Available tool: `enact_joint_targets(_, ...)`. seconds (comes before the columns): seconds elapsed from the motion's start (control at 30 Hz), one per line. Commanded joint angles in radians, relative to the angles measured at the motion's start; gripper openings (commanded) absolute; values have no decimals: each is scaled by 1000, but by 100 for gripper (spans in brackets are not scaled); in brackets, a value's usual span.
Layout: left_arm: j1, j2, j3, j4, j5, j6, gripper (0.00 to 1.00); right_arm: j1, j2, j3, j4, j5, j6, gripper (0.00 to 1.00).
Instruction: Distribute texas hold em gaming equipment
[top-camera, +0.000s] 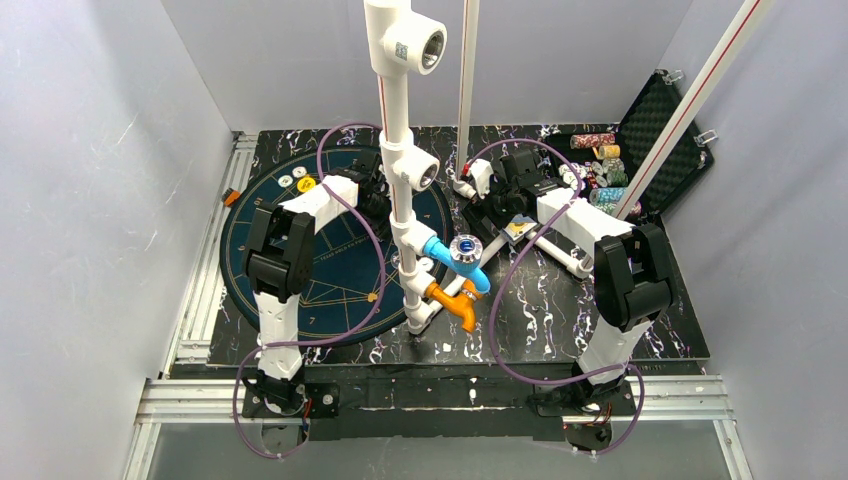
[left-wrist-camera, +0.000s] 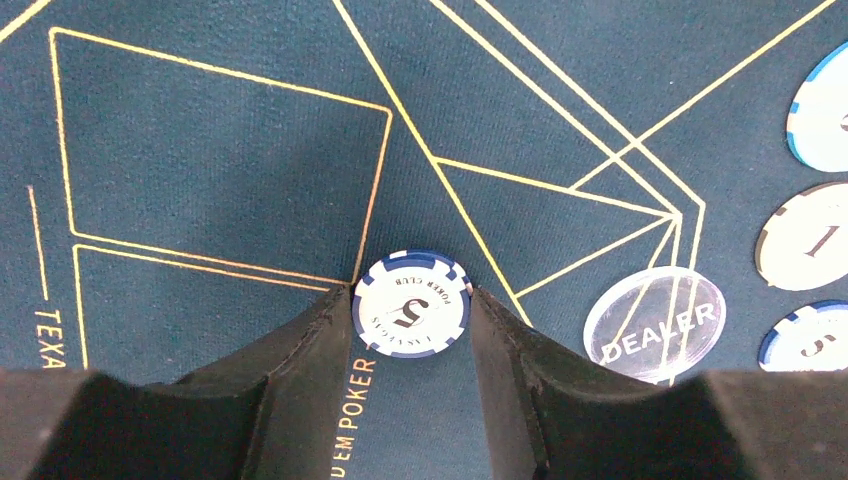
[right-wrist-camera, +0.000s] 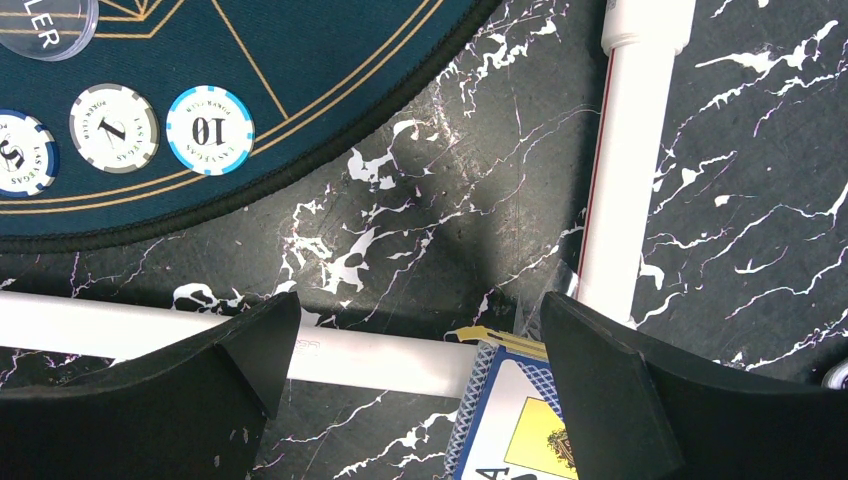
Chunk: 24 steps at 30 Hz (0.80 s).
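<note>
My left gripper (left-wrist-camera: 412, 318) is shut on a blue-and-white "5" poker chip (left-wrist-camera: 410, 296), one finger on each side of its rim, low over the dark teal poker mat (left-wrist-camera: 220, 150). A clear DEALER button (left-wrist-camera: 655, 322) lies just to its right, and three more chips (left-wrist-camera: 805, 235) lie at the right edge. My right gripper (right-wrist-camera: 420, 320) is open and empty above the marble table. A blue-backed card box (right-wrist-camera: 510, 425) lies right by its right finger. The "10" chip (right-wrist-camera: 210, 130) and "1" chip (right-wrist-camera: 114, 127) also show on the mat there.
A white PVC pipe stand (top-camera: 400, 150) with blue and orange fittings rises between the arms, and its pipes (right-wrist-camera: 380, 360) cross under my right gripper. An open black case (top-camera: 655, 130) with stacked chips (top-camera: 600, 165) sits at the back right. Three chips (top-camera: 299, 178) lie near the mat's back edge.
</note>
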Motion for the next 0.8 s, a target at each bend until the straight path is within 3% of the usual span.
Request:
enact_joint_targets(0.0, -15, -24, -29, -26, 15, 5, 41, -1, -4, 18, 7, 2, -3, 100)
enact_joint_targets(0.33, -12, -112, -24, -67, -12, 5, 37, -1, -5, 20, 4, -4, -3, 100)
enact_joint_targets(0.77, 71, -244, -82, -137, 71, -5, 37, -1, -8, 21, -1, -9, -3, 100)
